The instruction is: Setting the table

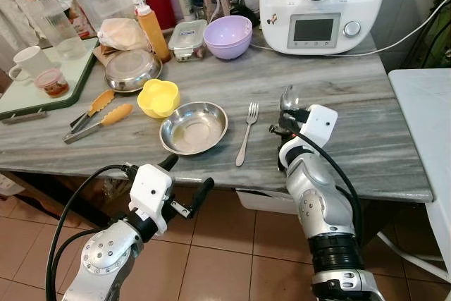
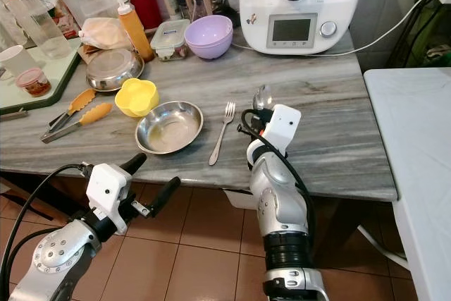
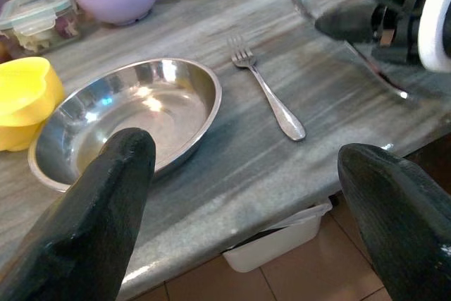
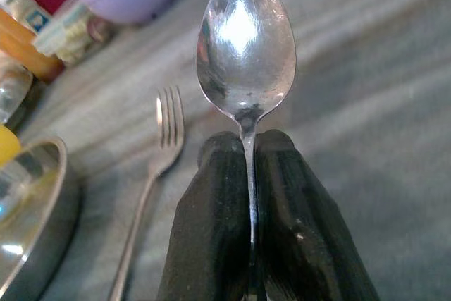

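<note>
A steel spoon [image 4: 245,47] is clamped by its neck in my right gripper [image 4: 248,147], bowl pointing away over the grey marble counter [image 1: 338,89]. The same spoon [image 1: 287,98] hovers just right of a fork [image 1: 246,132] that lies flat on the counter. Left of the fork sits a shallow steel dish [image 1: 194,127], with a yellow bowl [image 1: 158,97] behind it. My left gripper [image 1: 189,182] hangs open above the counter's front edge, in front of the dish [image 3: 127,121], nothing between its fingers [image 3: 99,216].
A lilac bowl [image 1: 227,35], a white kitchen machine [image 1: 320,5], a lidded box [image 1: 187,38], bottles and a steel bowl [image 1: 132,70] crowd the back. Yellow tongs [image 1: 95,114] lie at the left beside a green tray [image 1: 53,93]. A white surface [image 1: 426,103] stands at the right.
</note>
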